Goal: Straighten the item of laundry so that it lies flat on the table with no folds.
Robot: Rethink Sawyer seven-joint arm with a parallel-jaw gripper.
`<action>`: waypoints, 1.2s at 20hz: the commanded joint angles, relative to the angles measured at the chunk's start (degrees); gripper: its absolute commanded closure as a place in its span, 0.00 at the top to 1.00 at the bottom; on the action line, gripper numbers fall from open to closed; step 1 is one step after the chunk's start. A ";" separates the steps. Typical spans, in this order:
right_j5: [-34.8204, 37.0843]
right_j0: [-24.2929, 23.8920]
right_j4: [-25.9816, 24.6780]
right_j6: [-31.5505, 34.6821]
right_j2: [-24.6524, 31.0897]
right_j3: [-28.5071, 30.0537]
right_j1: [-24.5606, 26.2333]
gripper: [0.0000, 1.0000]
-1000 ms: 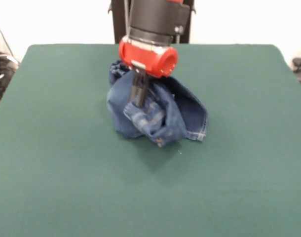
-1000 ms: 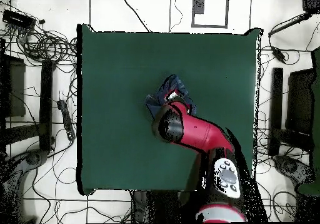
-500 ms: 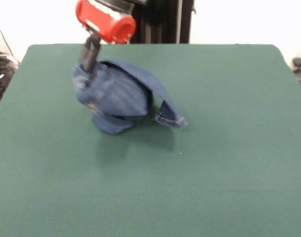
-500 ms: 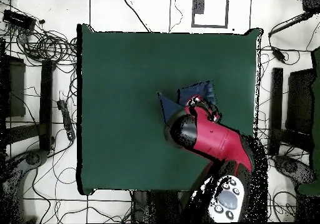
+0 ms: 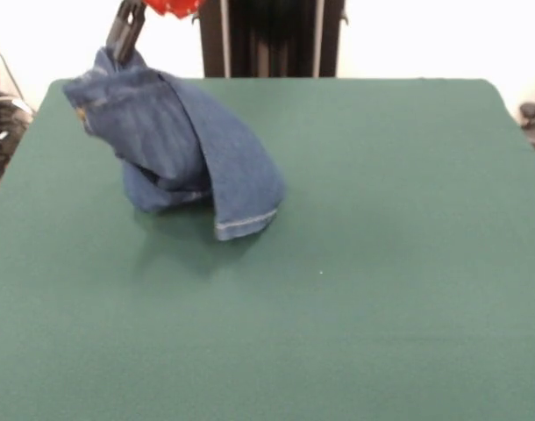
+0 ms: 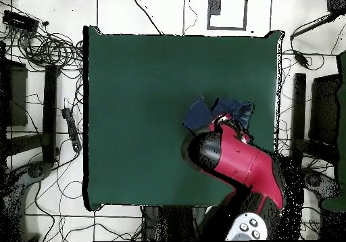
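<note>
Jeans, blue faded denim with pale stitched hems (image 5: 175,145): hanging bunched from the red-and-black arm's gripper (image 5: 123,44) at the far left of the front view, lower folds and one hemmed leg end resting on the dark green cloth tabletop (image 5: 381,263). Overhead view: the bundle (image 6: 219,111) lies close to one long edge of the tabletop, partly under the red arm (image 6: 233,161).

Jaws: closed, pinching a top fold of the denim; the cloth hangs from that one point.

Handling, judged: soft, limp, moderately heavy for cloth. It drapes in thick folds and holds no shape. Denim has a rough weave, so slipping looks unlikely if the pinch takes a doubled layer or seam. Not fragile.

Where to hold: a hem, waistband or seam edge looks better than mid-fabric, since pulling an edge outward should draw a leg flat. The visible hem (image 5: 246,224) at the near lower fold is a candidate.

Writing, brands, labels: none readable.
</note>
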 commanded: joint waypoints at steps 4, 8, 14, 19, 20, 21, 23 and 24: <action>15.80 1.59 -1.72 3.38 -2.23 4.33 -10.25 0.00; 19.61 1.90 -2.19 3.15 -3.19 5.37 -13.96 0.00; 22.15 1.13 -1.95 1.31 -1.88 6.35 -19.14 0.00; 21.12 -6.71 6.98 -4.91 9.39 13.69 -28.05 0.00; 24.58 -6.54 7.49 -4.71 9.21 13.29 -29.48 0.00; 25.92 -6.74 7.83 -4.59 9.54 13.51 -30.28 0.00; 21.09 -11.44 14.12 -9.66 15.39 19.76 -32.99 0.00; 25.61 -9.80 11.69 -7.40 13.33 16.88 -33.34 0.00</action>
